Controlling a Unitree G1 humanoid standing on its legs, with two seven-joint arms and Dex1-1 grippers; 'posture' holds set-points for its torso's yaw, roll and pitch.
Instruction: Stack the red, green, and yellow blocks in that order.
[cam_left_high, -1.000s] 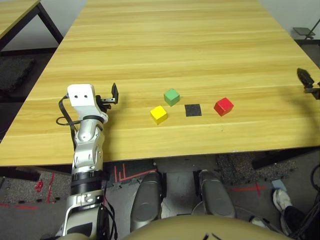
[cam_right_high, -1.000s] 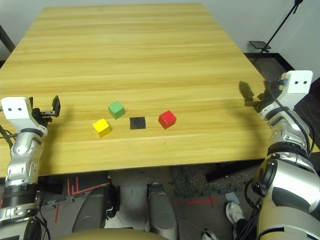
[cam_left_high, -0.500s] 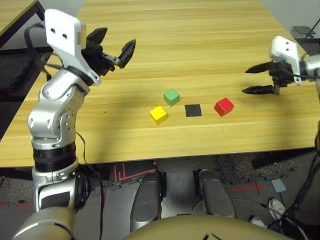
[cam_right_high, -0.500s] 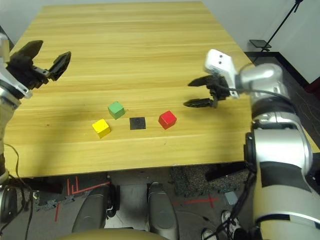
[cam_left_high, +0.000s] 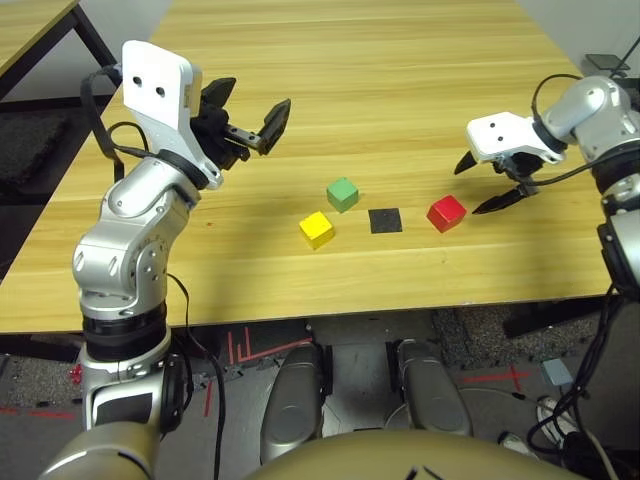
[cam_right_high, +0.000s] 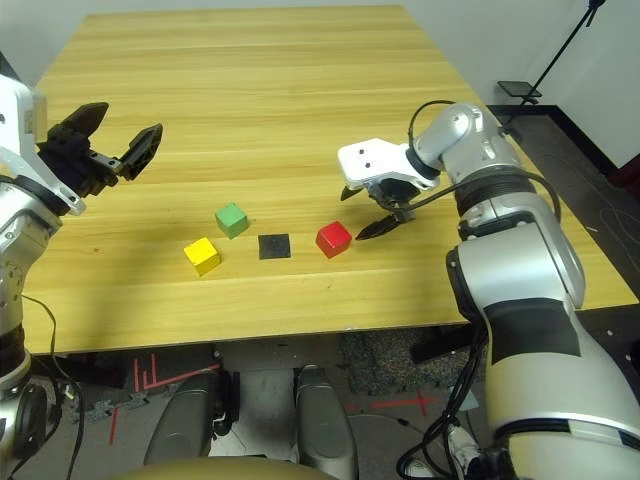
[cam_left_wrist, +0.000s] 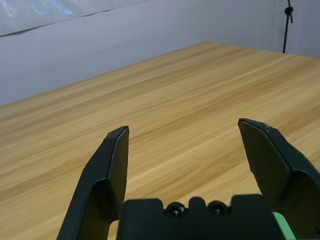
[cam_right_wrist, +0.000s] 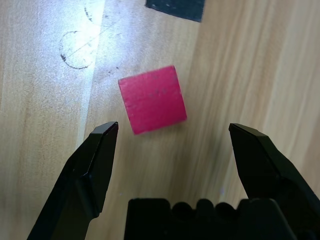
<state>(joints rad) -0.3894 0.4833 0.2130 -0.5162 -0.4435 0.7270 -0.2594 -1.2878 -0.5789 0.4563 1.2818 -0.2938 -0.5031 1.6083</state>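
Lowered right fingers (cam_right_wrist: 97, 175), open, red block (cam_right_wrist: 153, 100) just beyond their tips

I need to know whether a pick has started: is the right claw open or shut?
Open: the right claw's two fingers stand wide apart with nothing between their tips, and the red block lies beyond them.

Had the jaws spread wide above the bench (cam_left_wrist: 170, 100); showed a sliver of green block (cam_left_wrist: 283, 225) by one jaw, a pale wall (cam_left_wrist: 130, 45) and black pole (cam_left_wrist: 286, 35) beyond.
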